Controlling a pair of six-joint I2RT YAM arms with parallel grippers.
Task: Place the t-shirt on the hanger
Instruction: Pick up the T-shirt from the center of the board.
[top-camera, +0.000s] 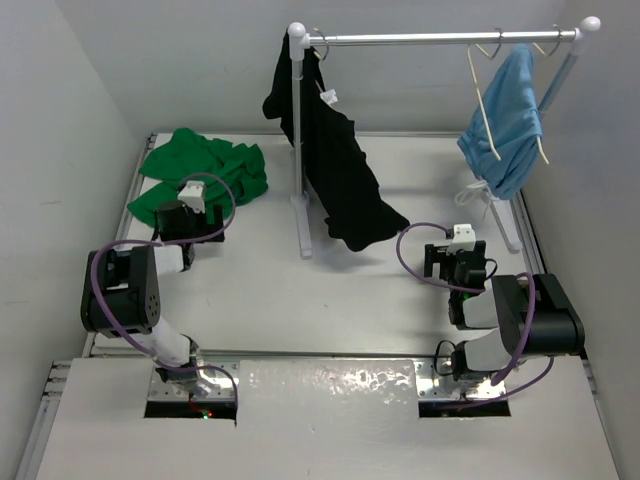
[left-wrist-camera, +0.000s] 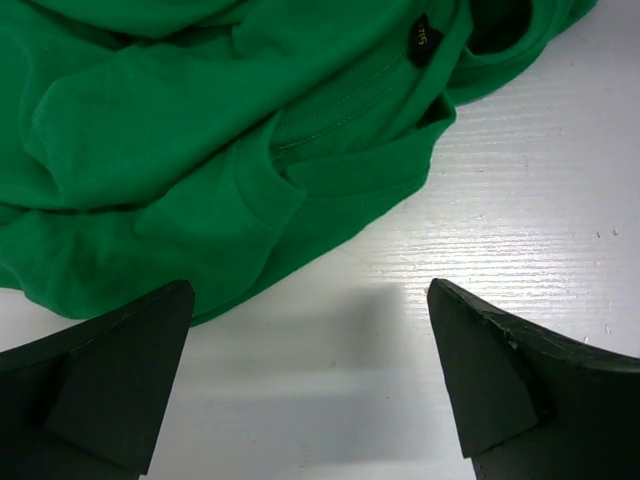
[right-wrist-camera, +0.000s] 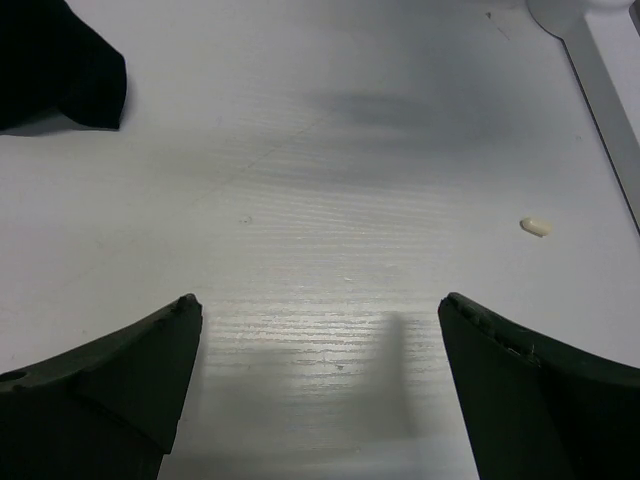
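Observation:
The bright green t-shirt lies crumpled on the table at the far left. In the left wrist view it fills the upper left, with the collar and its black label at the top. My left gripper is open and empty, low over bare table at the shirt's near edge. A thin cream hanger hangs on the rail at the far right, just left of the light-blue garment. My right gripper is open and empty over bare table.
A white clothes rack stands mid-table with a black garment draped to the tabletop. The light-blue garment hangs at its right end. The rack's foot and a small white speck lie ahead of my right gripper.

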